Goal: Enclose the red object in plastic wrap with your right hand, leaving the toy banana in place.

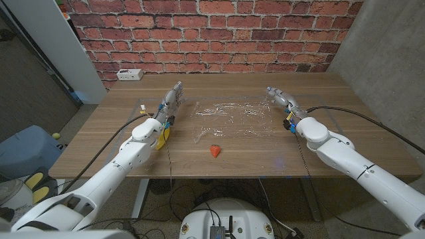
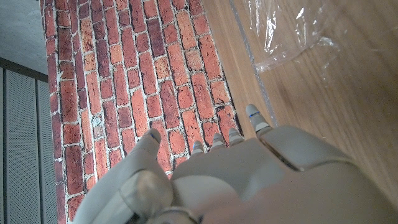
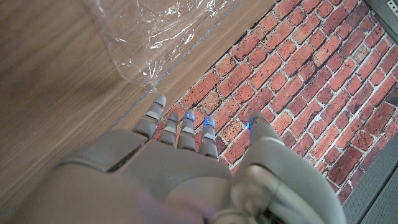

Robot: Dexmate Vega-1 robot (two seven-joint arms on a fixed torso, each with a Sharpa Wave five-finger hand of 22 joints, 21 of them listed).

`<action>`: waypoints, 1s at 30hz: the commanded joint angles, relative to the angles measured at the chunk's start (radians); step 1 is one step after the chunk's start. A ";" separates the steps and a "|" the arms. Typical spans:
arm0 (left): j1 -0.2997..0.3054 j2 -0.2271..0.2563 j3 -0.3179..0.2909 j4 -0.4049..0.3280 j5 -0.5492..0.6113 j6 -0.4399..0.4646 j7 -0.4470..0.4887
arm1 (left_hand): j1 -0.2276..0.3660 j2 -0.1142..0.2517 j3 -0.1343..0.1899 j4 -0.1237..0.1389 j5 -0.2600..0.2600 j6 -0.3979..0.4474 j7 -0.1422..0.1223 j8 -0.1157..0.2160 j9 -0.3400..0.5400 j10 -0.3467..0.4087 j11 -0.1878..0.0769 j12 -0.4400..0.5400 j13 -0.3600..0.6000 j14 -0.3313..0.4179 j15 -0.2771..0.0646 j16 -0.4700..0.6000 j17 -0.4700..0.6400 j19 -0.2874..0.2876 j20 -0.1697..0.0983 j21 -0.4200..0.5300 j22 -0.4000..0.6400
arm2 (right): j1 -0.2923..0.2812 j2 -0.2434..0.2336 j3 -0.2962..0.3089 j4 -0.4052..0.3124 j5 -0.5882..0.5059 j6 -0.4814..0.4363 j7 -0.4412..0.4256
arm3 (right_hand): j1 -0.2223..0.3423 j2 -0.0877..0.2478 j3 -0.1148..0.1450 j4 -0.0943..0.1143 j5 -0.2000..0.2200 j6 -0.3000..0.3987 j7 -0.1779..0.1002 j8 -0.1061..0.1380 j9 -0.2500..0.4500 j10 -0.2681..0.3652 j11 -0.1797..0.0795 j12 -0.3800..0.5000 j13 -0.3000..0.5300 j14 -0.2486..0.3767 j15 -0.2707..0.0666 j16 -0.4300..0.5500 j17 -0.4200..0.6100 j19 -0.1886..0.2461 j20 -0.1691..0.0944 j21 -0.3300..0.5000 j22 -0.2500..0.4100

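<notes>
**Both hands are at the sides of the wrap; red object lies in front of it**

Head view: a sheet of clear plastic wrap (image 1: 234,119) is spread, crinkled, on the middle of the wooden table (image 1: 319,93). The red object (image 1: 214,151), small and roughly cone-shaped, lies on bare wood just beside the near edge of the wrap, close to the table's front edge and between the two arms. The left hand (image 1: 169,103) is near the wrap's left side, fingers stretched toward the brick wall (image 1: 212,30), holding nothing. Part of a yellow toy banana (image 1: 161,138) shows beside the left forearm, mostly hidden by the arm. The right hand (image 1: 284,101) is near the wrap's right edge, fingers also pointing toward the wall and holding nothing. A white power strip (image 1: 129,74) lies at the far left corner of the table.

Left wrist view: the palm side of the left hand (image 2: 249,180) shows with its fingers (image 2: 256,119) extended and slightly apart, thumb out to one side, nothing between them. A corner of the plastic wrap (image 2: 292,31) lies on the wood, apart from the fingertips, with the brick wall beyond the table's edge.

Right wrist view: the right hand (image 3: 180,180) has its fingers (image 3: 155,112) straight and spread a little, thumb set apart, empty. The rumpled edge of the plastic wrap (image 3: 155,31) lies near the fingertips; they do not touch it.
</notes>
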 commanded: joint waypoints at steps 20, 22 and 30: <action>0.067 0.041 0.001 -0.116 0.017 0.009 0.028 | 0.003 0.002 0.012 -0.021 0.007 -0.004 0.151 0.004 0.004 -0.023 -0.003 0.008 0.004 -0.028 -0.062 0.006 0.000 -0.068 -0.161 -0.011 0.001 | -0.111 -0.153 -0.030 -0.336 -0.271 -0.217 -0.037 | 0.044 -0.011 0.026 -0.011 0.004 0.080 0.013 0.015 0.001 0.066 -0.001 0.012 0.003 0.050 -0.035 0.008 0.000 0.040 -0.073 0.012 0.003; 0.074 0.046 0.001 -0.128 0.019 0.013 0.033 | 0.003 0.002 0.013 -0.021 0.007 -0.009 0.159 0.002 0.004 -0.025 -0.007 0.008 0.004 -0.029 -0.063 0.006 0.000 -0.069 -0.160 -0.012 0.001 | -0.113 -0.161 -0.034 -0.354 -0.288 -0.231 -0.030 | 0.043 -0.014 0.025 -0.010 0.003 0.083 0.009 0.014 0.001 0.075 -0.002 0.014 0.003 0.052 -0.034 0.009 0.000 0.040 -0.065 0.012 0.003; 0.095 0.059 0.000 -0.161 0.020 0.022 0.042 | 0.003 0.003 0.013 -0.023 0.006 -0.019 0.173 -0.001 0.004 -0.032 -0.002 0.005 0.005 -0.033 -0.061 0.005 0.000 -0.071 -0.157 -0.017 0.001 | -0.125 -0.190 -0.046 -0.416 -0.334 -0.276 0.007 | 0.047 -0.015 0.026 -0.012 0.003 0.086 0.006 0.012 0.002 0.078 -0.007 0.012 0.003 0.059 -0.037 0.009 0.000 0.047 -0.048 0.013 0.003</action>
